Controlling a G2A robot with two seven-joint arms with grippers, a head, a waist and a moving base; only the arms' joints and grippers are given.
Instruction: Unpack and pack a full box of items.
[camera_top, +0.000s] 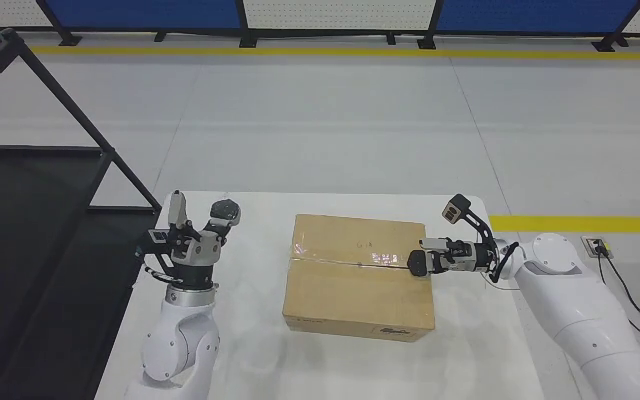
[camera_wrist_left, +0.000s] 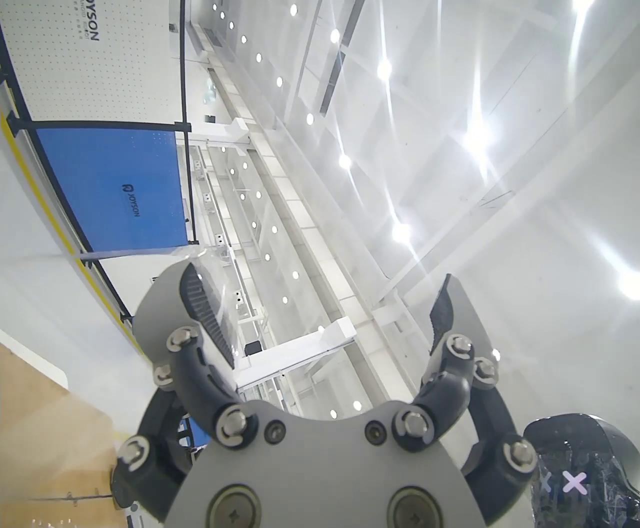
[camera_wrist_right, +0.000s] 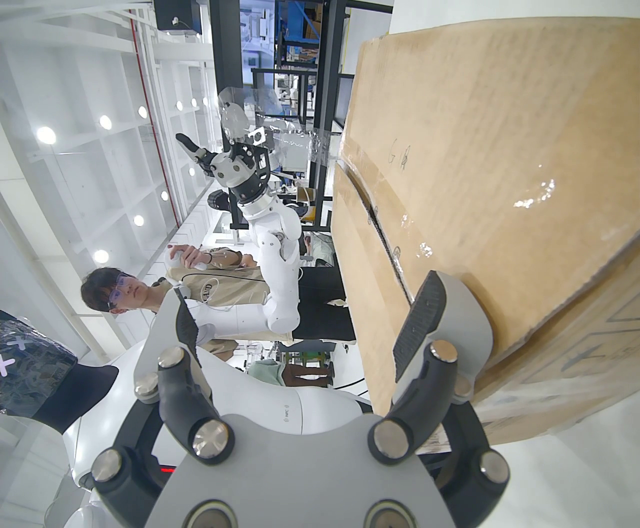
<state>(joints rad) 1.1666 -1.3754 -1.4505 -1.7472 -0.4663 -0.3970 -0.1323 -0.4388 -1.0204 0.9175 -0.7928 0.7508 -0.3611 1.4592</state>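
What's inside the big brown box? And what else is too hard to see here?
- Inside the box: hidden in the top view, because the box is shut.
- Most of the box in the left wrist view: cut off by the picture's edge; the open left claw points at the ceiling.
- Print on the box's side, right wrist view: cut off by the edge, past the open right claw.

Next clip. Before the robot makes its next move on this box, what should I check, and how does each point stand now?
1. The box flat on the table, flaps closed: ok.
2. The right gripper, jaws open: ok.
3. One finger of it against the box at the end of the seam: ok.
4. The left gripper, jaws open, pointing up, apart from the box: ok.
5. The tape along the seam cut through: cannot tell.
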